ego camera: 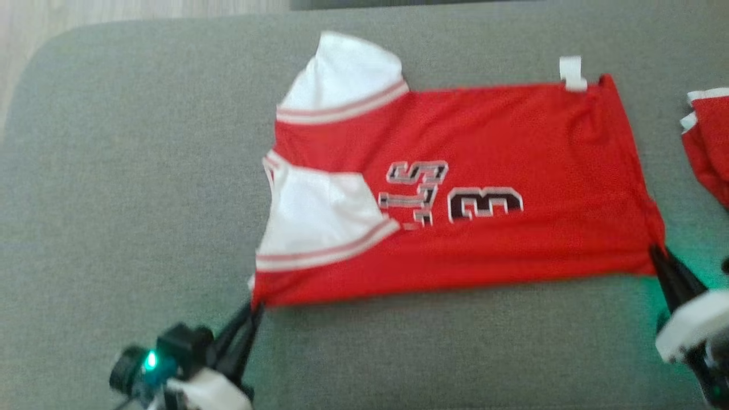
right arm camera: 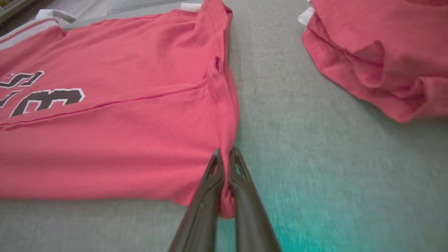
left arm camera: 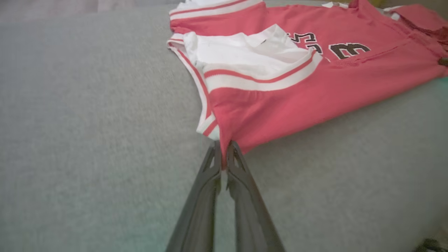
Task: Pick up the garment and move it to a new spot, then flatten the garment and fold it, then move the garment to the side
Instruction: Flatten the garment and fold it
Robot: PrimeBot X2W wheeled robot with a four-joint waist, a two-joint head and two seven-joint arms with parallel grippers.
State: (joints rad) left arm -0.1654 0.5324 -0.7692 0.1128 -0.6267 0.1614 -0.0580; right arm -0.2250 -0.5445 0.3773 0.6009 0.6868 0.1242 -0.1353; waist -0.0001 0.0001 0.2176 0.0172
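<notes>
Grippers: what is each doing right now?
Left gripper: closed on a near corner of the garment.
Right gripper: closed on its other near corner.

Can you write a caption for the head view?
Left gripper and right gripper pinch the red jersey on a grey cushion.

The shirt (ego camera: 512, 142) is soft red cloth, smooth and not shiny. Its sleeves (ego camera: 319, 210) are white cloth. The cushion (ego camera: 114, 171) under it is grey cloth, rough and a bit fuzzy. The fingers (left arm camera: 203, 196) look like dark, hard plastic, smooth and dull. The floor (ego camera: 114, 11) looks like pale wood.
</notes>
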